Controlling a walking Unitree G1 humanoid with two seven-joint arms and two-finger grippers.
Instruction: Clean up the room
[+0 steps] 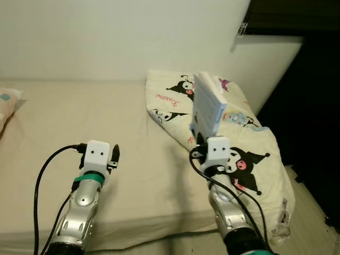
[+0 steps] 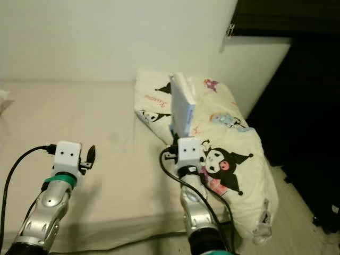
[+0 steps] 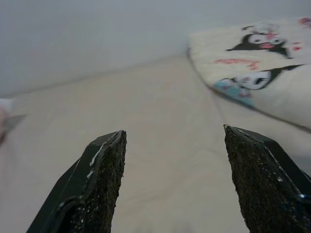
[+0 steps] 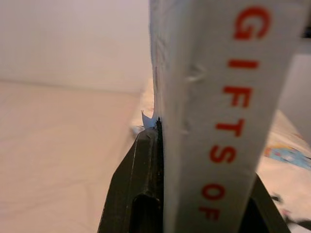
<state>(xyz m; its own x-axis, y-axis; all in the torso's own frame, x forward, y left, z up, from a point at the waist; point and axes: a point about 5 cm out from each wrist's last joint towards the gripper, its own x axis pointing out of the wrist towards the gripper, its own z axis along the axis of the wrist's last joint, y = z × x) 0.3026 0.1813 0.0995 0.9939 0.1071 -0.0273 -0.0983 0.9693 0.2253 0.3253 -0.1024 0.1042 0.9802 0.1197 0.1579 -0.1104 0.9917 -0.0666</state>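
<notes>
**Book held upright over the bed**

The right pincer (image 1: 197, 139) is closed on a book (image 1: 207, 106), gripping it by its lower edge so that the book stands upright above the wrist. The book is white with a pale blue cover, and in the right wrist view its spine (image 4: 218, 111) carries red capital letters reading "GIFTS OF". One black finger (image 4: 141, 184) lies flat against the side of the book there, with a small scrap of torn paper sticking out just above the fingertip.

The book is held over the near part of a cream pillow (image 1: 260, 154) printed with black-and-pink cartoon figures. The pillow lies along the right side of a bed (image 1: 106, 117) covered in a plain beige sheet, against a white wall (image 1: 106, 37). To the right of the bed the room falls into dark shadow, and a strip of pale floor (image 1: 313, 212) shows beside the mattress.

The left pincer (image 3: 175, 145) hovers above the bare sheet on the left half of the bed, well apart from the book. Its two black fingers (image 3: 97, 184) are spread wide with nothing between them; past them the wrist view shows the sheet running up to the wall and a corner of the printed pillow. A black cable (image 1: 45, 170) loops out from the left wrist.

At the far left edge of the bed the corner of another pillow (image 1: 8, 103) shows, pale with a small teal square on it.
</notes>
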